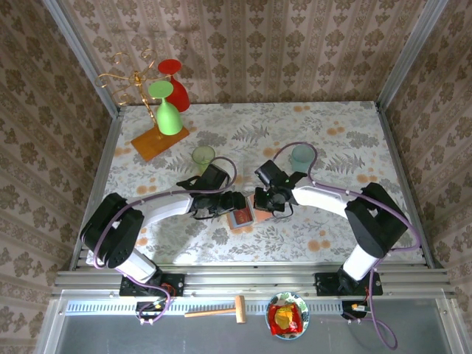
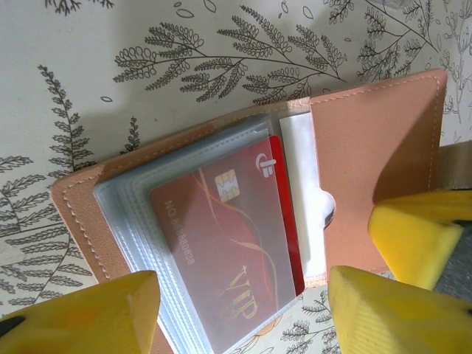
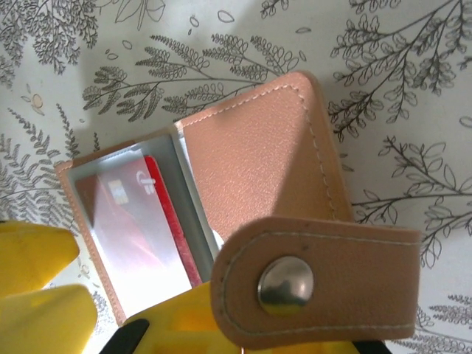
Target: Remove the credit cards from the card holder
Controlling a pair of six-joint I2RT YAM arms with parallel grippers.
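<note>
left gripper (image 2: 240, 316): jaws apart astride card holder (image 2: 369, 162), gripping nothing
right gripper (image 1: 265, 200): clamped on card holder's snap strap (image 3: 317, 284)
credit cards (image 2: 221, 243): red, inside card holder

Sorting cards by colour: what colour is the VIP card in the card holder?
The VIP card is red; left wrist view shows it best.

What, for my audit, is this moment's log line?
holder: open; card: in holder; left gripper: open over card; right gripper: shut on strap
</note>
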